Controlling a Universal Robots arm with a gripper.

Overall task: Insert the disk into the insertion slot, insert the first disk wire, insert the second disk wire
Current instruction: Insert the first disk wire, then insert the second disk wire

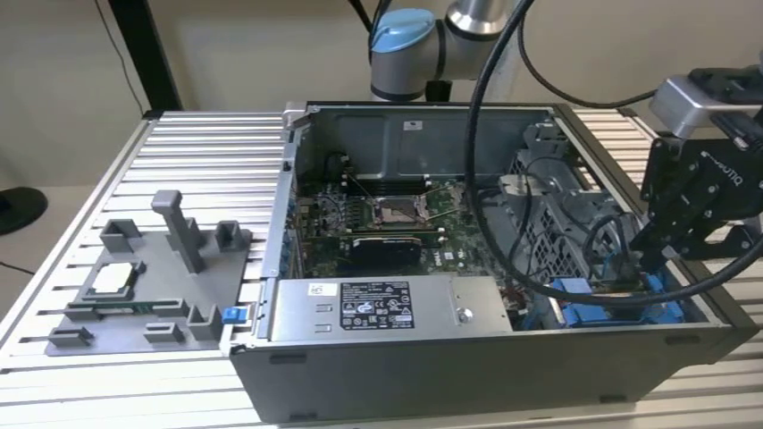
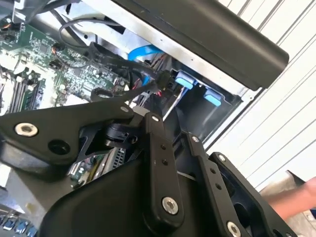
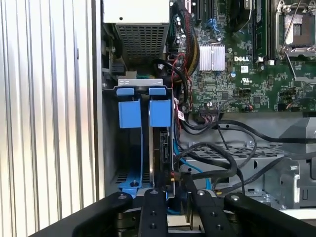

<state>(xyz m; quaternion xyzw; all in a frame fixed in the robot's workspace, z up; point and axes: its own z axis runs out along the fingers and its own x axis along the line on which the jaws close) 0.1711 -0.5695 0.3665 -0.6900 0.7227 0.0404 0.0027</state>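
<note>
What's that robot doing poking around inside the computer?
The robot arm has its gripper down in one corner of an open computer case. It is at the insertion slot, the narrow bay with blue plastic parts. The disk looks like it already stands in that slot. The gripper is right at a black wire plug next to the disk, but I can't tell if it is holding it.

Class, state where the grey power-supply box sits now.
In the exterior view, the power-supply box lies against the computer case's near wall, in front of the motherboard.
</note>
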